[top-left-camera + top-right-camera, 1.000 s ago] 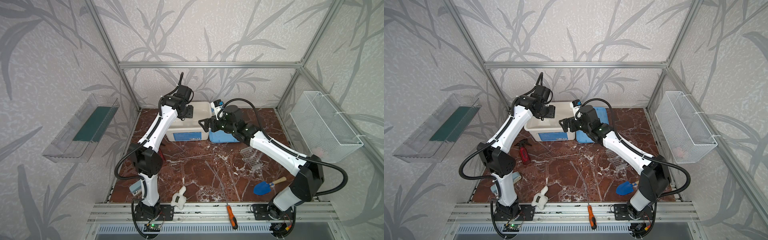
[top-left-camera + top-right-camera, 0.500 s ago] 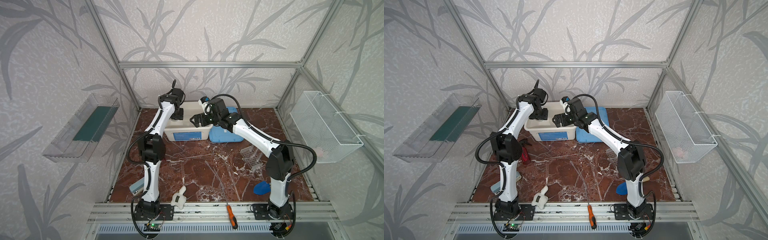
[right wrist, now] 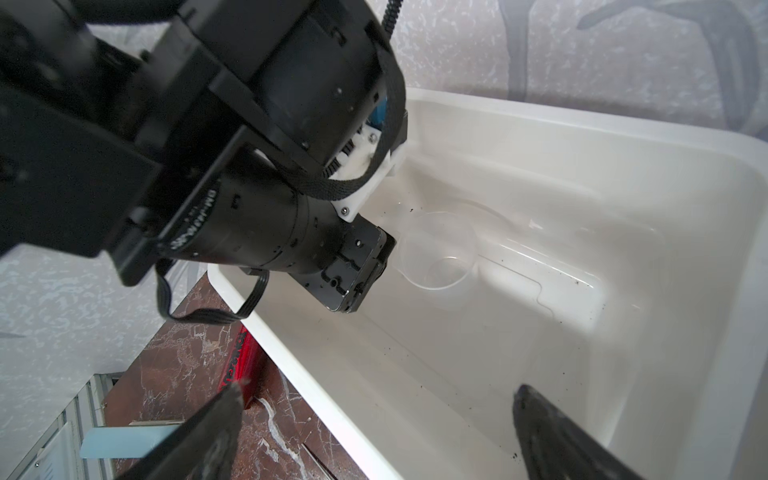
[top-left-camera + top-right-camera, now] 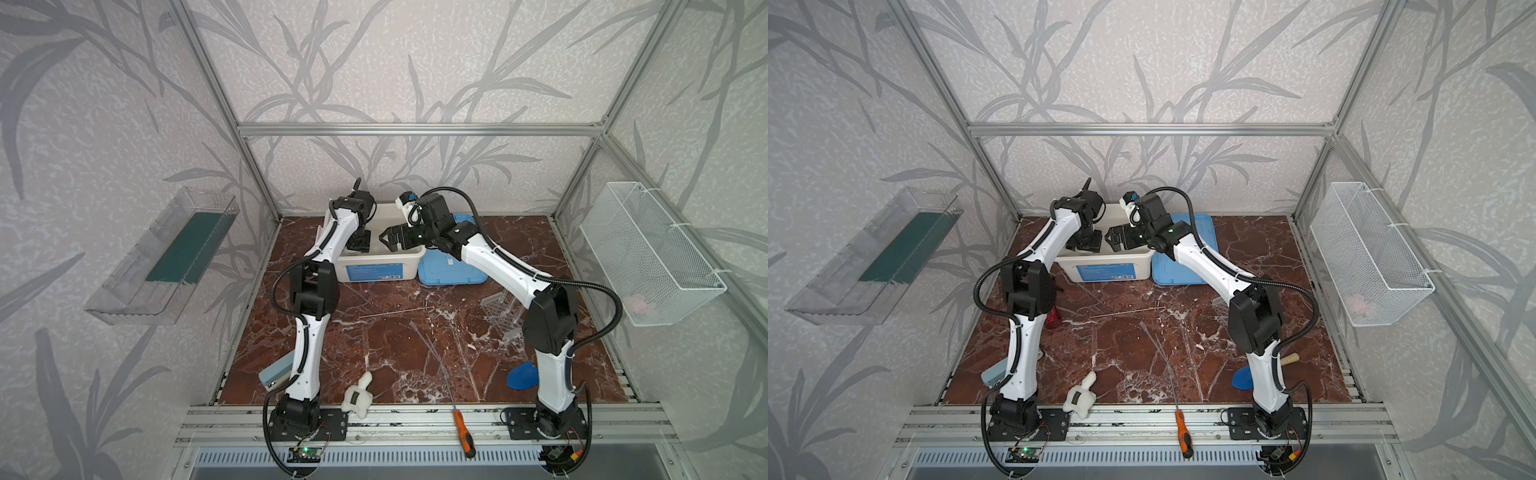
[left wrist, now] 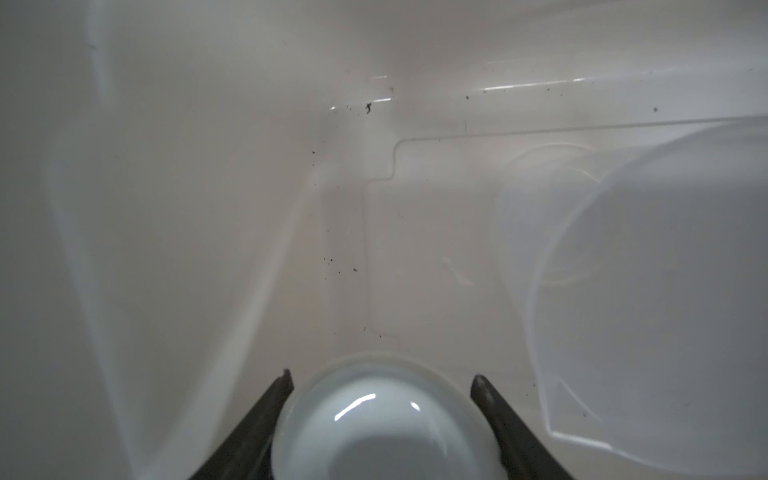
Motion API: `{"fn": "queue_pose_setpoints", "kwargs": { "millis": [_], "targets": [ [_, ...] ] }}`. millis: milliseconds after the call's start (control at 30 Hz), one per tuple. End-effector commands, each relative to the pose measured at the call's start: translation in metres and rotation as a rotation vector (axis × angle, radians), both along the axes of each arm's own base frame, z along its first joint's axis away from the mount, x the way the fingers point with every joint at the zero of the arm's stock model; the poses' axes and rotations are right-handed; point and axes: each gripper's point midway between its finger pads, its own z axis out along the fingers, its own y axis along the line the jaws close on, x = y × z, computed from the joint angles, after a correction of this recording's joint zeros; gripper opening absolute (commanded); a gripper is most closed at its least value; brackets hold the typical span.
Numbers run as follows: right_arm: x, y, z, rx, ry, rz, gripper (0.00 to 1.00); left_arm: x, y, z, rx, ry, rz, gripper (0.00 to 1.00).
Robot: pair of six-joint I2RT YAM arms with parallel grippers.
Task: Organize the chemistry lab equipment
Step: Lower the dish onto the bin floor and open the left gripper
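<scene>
Dish (image 5: 382, 424) held low in the white bin (image 5: 166, 208), other arm waiting

My left gripper (image 5: 382, 376) is clenched on the small white dish, one finger against each side of its round rim. I judge that gripping across the widest part is what keeps so smooth and shallow a thing from slipping out. I reach down into the left part of the bin, so the dish is close to the floor; whether it already touches, I cannot tell. Near it, and apart from it, is the clear beaker (image 5: 644, 291); I cannot make out whether it stands upright or lies tipped. A bare patch of floor lies ahead of my fingers, and I take that to be the place for the dish: next to the beaker, not stacked inside it.

My right gripper (image 3: 380, 388) hovers over the bin's other part with its jaws spread wide and nothing between them. I think it hangs back there so the two wrists do not foul each other in so narrow a box.

Outside the bin there is work left — the perforated rack (image 4: 500, 311) sits on the table (image 4: 374, 365) close by my right arm, and a thin clear rod (image 4: 395, 312) lies on the marble in front of the bin. The blue lid (image 4: 449, 266) lies flat just beside the bin, presumably taken off so both arms can reach in.
</scene>
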Motion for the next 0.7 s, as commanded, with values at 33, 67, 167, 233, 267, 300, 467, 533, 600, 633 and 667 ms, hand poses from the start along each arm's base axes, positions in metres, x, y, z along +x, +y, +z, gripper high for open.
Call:
{"fn": "queue_pose_setpoints", "kwargs": {
  "millis": [33, 67, 167, 233, 267, 300, 467, 533, 600, 633, 667],
  "targets": [
    [0.004, 0.004, 0.004, 0.014, -0.003, 0.012, 0.99, -0.005, 0.001, -0.011, -0.001, 0.040, 0.002, 0.48],
    [0.004, 0.004, 0.003, 0.015, 0.000, 0.013, 0.99, -0.006, 0.001, -0.015, -0.008, 0.043, 0.006, 0.48],
    [0.004, 0.004, 0.001, 0.008, 0.001, 0.011, 1.00, -0.008, 0.001, -0.023, -0.023, 0.054, 0.025, 0.48],
    [0.005, 0.002, -0.002, -0.001, 0.001, 0.004, 1.00, -0.008, 0.002, -0.025, -0.026, 0.050, 0.033, 0.48],
    [0.005, 0.003, -0.001, 0.001, -0.003, 0.006, 1.00, -0.008, 0.003, -0.026, -0.030, 0.048, 0.043, 0.48],
    [0.005, 0.003, -0.002, 0.000, -0.003, 0.006, 1.00, -0.008, 0.004, -0.027, -0.031, 0.048, 0.051, 0.48],
    [0.005, 0.003, -0.003, 0.001, 0.003, 0.006, 0.99, -0.011, 0.005, -0.041, -0.026, 0.075, 0.060, 0.48],
    [0.005, 0.003, -0.003, -0.001, 0.001, 0.005, 1.00, -0.012, 0.005, -0.044, -0.027, 0.082, 0.060, 0.48],
    [0.006, 0.003, -0.005, -0.004, 0.001, 0.003, 0.99, -0.013, 0.004, -0.049, -0.029, 0.080, 0.061, 0.49],
    [0.006, 0.003, -0.005, -0.004, 0.002, 0.003, 0.99, -0.013, 0.005, -0.052, -0.028, 0.080, 0.064, 0.50],
    [0.007, 0.003, -0.005, -0.002, 0.003, 0.000, 1.00, -0.012, 0.005, -0.054, -0.031, 0.079, 0.068, 0.50]
  ]
}}
